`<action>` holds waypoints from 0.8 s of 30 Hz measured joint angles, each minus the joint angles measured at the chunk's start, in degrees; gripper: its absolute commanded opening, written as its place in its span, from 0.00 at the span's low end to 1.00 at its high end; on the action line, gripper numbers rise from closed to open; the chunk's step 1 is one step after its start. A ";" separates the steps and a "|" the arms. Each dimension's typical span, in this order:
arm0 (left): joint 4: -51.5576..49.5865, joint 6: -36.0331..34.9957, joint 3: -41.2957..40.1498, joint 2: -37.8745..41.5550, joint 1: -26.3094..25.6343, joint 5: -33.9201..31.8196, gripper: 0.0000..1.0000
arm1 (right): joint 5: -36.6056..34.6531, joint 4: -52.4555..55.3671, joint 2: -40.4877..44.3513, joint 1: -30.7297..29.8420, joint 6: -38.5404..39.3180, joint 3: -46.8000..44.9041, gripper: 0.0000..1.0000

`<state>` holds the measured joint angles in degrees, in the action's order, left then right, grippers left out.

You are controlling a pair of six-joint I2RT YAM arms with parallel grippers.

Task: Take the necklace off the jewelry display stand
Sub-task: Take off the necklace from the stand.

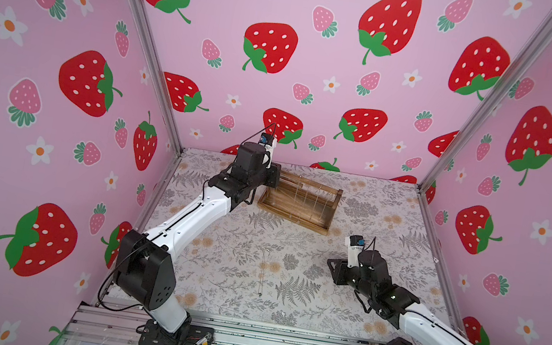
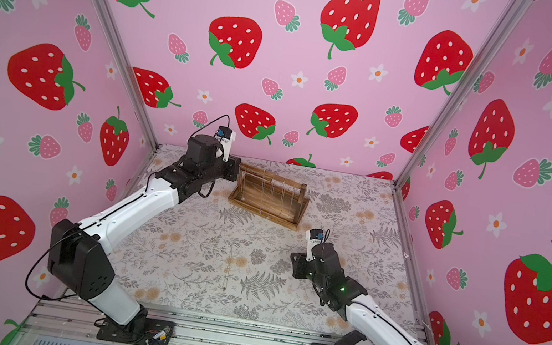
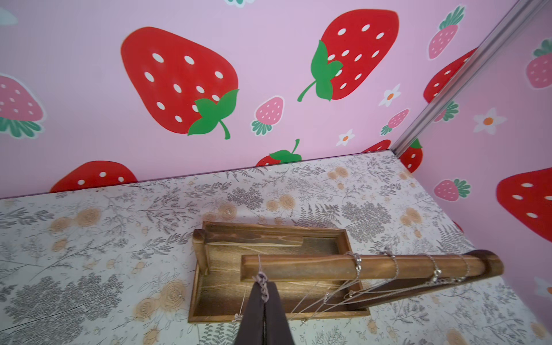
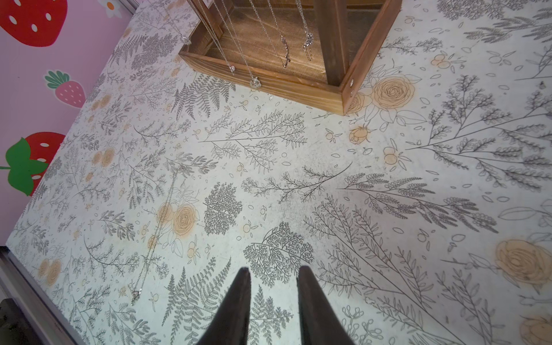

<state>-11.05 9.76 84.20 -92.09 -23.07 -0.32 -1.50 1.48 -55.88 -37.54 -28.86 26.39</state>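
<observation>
Showing the jewelry display stand sitting toward the back of the desk in both top views, turned at an angle to the desk's edges. Showing the left tool reaching in at the stand's left end, fingers pressed tightly together and pinching the necklace by its heavier chain links, just beside the top bar. Showing the thin chain of that necklace crossing over the bar near its visible end, directly above the pinched links. Depicting several other chains wrapping the same bar farther along, toward the upright post, and hanging down over the tray base, ending in small pendants near the tray's rim. Showing the right tool hovering above the desk on the near side of the stand, off its right end and apart from it, fingers spread with a clear strip of desk visible between them. Depicting a loose chain lying stretched out flat on the patterned desk, between the two arms and well apart from the stand, one end carrying a small piece too tiny to identify.
</observation>
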 measured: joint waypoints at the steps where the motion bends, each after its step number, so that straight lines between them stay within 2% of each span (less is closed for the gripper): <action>1: -1.01 -0.57 0.55 -0.26 0.00 -1.11 0.00 | 0.04 -0.02 0.00 0.00 0.02 0.00 0.29; 5: -4.76 -1.42 1.20 -0.42 0.33 -4.13 0.00 | 0.92 -0.66 0.33 0.00 0.20 -0.04 0.30; 10: -8.57 -1.44 1.46 -0.02 0.66 -2.89 0.00 | 4.85 -1.49 2.03 0.00 0.20 -0.11 0.33; 15: -11.10 -0.13 -2.03 6.91 0.28 3.63 0.00 | 14.45 -0.42 3.76 -0.72 0.90 2.95 0.48; 20: -13.05 3.37 -6.73 16.98 -1.16 12.24 0.00 | 22.99 -0.22 3.89 -5.49 1.27 8.17 0.51; 24: -14.16 5.86 -9.62 21.86 -3.13 19.82 0.00 | 26.51 1.75 3.87 -10.58 2.32 10.25 0.56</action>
<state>-25.21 15.62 74.59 -70.24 -26.20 19.51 25.02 3.22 -52.01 -48.12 -26.55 36.64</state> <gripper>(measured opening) 0.047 0.547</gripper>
